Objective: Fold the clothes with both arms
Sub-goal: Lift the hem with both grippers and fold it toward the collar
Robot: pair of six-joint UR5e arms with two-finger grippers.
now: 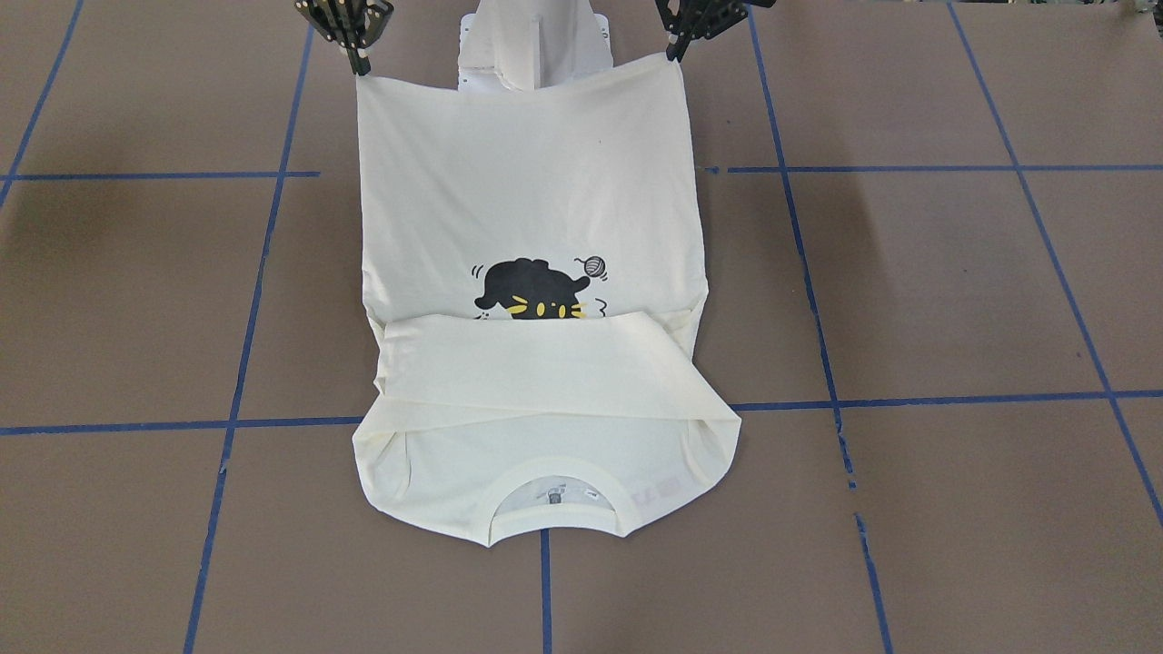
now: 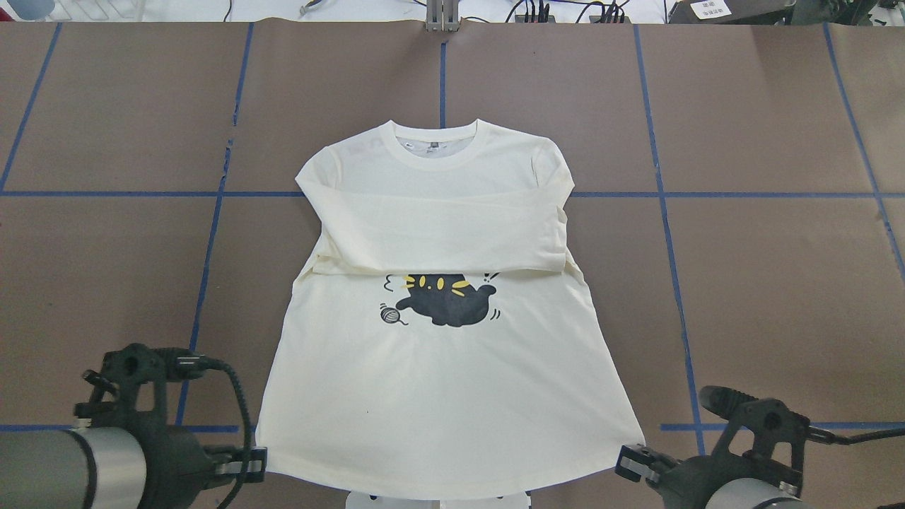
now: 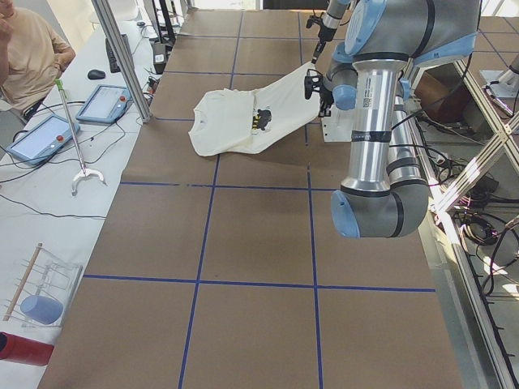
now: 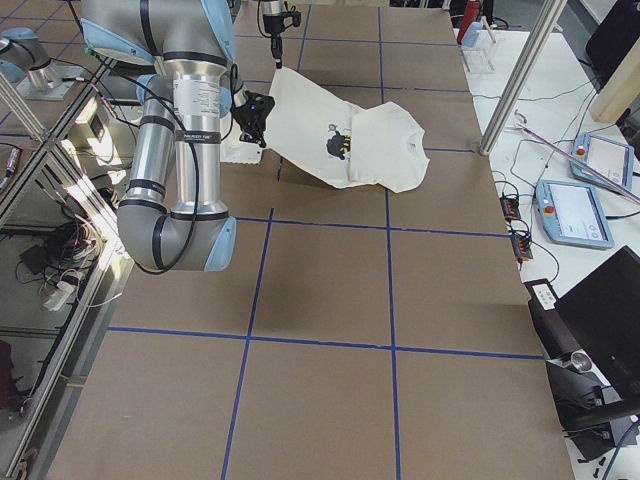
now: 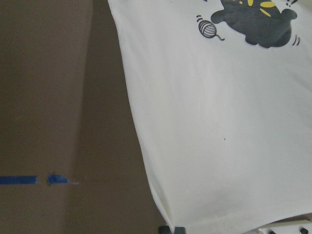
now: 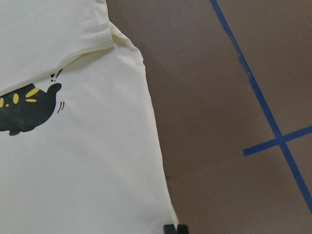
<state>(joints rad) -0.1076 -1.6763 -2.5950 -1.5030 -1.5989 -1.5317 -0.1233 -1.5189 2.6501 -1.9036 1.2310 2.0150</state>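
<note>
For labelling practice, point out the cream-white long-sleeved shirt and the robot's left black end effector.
Cream-white long-sleeved shirt point(image 2: 438, 396): overhead view, plain lower front.
Left black end effector point(image 1: 674, 51): front-facing view, between fingertips pinching the hem corner.

A robotics lab was shown. The table point(image 3: 259, 243) was marked into squares with blue tape point(image 3: 311, 235) and framed by metal posts point(image 3: 122, 57). A jointed robot arm point(image 3: 377, 121) was mounted at its edge. Control tablets point(image 3: 103, 103) and a mouse point(image 3: 96, 74) were laid on a white bench point(image 3: 32, 243), where a person point(image 3: 24, 57) was seated.

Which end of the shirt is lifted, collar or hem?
The hem: left tool and right tool pinch its corners up; the collar lies flat.
</note>
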